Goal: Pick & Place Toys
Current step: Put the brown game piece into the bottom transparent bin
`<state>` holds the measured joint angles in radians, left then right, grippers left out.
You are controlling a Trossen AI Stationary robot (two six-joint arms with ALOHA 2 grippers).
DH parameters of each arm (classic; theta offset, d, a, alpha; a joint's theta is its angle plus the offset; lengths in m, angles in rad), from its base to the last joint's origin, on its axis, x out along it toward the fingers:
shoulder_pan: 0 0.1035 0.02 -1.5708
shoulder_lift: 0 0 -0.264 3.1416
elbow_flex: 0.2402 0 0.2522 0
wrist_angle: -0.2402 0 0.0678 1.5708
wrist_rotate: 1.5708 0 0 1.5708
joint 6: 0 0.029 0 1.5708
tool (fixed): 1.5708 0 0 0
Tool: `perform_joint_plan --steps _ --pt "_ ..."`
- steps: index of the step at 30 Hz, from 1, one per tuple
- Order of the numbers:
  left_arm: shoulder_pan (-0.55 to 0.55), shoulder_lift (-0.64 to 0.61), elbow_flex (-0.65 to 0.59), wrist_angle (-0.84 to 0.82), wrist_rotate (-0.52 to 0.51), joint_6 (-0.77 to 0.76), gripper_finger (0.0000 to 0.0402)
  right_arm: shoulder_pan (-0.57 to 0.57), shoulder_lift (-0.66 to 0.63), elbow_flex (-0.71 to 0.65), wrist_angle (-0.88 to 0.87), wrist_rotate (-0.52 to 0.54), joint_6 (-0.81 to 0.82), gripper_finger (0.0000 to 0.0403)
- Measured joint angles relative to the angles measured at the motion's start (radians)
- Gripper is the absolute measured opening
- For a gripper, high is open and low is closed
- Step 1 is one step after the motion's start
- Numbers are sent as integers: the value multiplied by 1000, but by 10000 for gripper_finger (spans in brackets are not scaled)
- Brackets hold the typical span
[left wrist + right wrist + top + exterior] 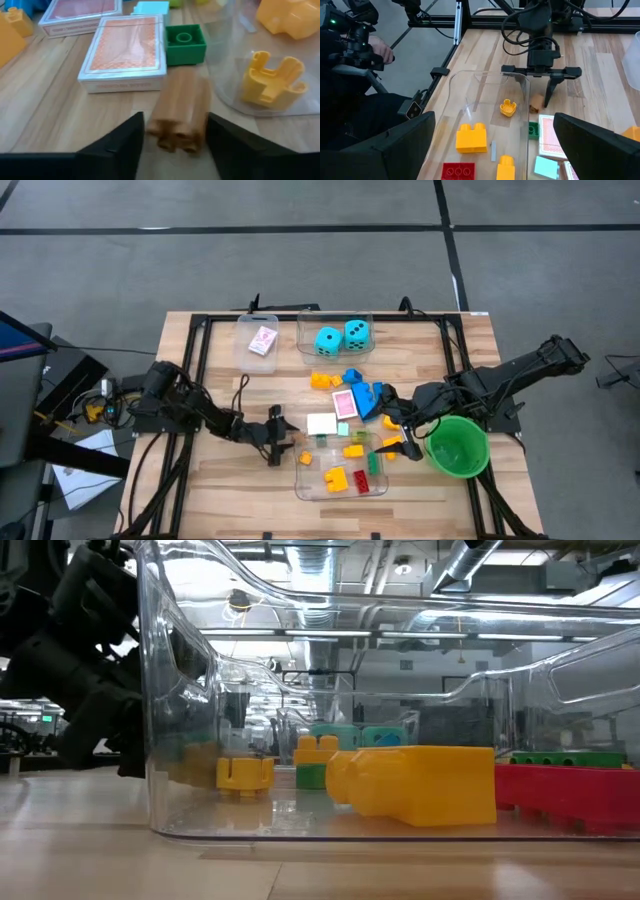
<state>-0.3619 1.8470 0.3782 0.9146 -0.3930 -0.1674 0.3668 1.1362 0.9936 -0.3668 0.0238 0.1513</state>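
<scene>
The left wrist view alone shows a tan brick (pixel 180 112) lying on the wooden desk (pixel 55 120) between the left gripper (pixel 175 142)'s two dark fingers, its studs toward the camera; the jaws stand spread on either side of it and whether they touch it cannot be told. Just beyond the tan brick lie a green brick (pixel 185 44) and two pink-backed card boxes (pixel 125 52).

The right wrist view shows the same left gripper (pixel 543 97) from the front, jaws spread, the tan brick (pixel 536 103) beside one finger, just outside the wall of the clear tub (pixel 485 125). Inside the clear tub sit yellow bricks (pixel 471 137) and a red brick (pixel 458 171).

From above, the left gripper (pixel 281 442) is just beside the clear tub (pixel 340 470); the right gripper (pixel 400 430), jaws spread wide and holding nothing, hangs between the clear tub and the green bowl (pixel 458 446). Two cyan dice (pixel 341 337) rest in another tub well beyond the clear tub
</scene>
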Motion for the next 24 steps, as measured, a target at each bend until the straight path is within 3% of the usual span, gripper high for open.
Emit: perform_joint_plan --steps 5,15,24 --pt "-1 0 0 -2 -10 0 129 0 0 0 0 0 0 397" --pt "-1 0 0 -6 -31 3 130 0 0 0 0 0 7 397" --pt "-1 -135 -83 -69 -169 -21 130 0 0 0 -8 0 7 397"
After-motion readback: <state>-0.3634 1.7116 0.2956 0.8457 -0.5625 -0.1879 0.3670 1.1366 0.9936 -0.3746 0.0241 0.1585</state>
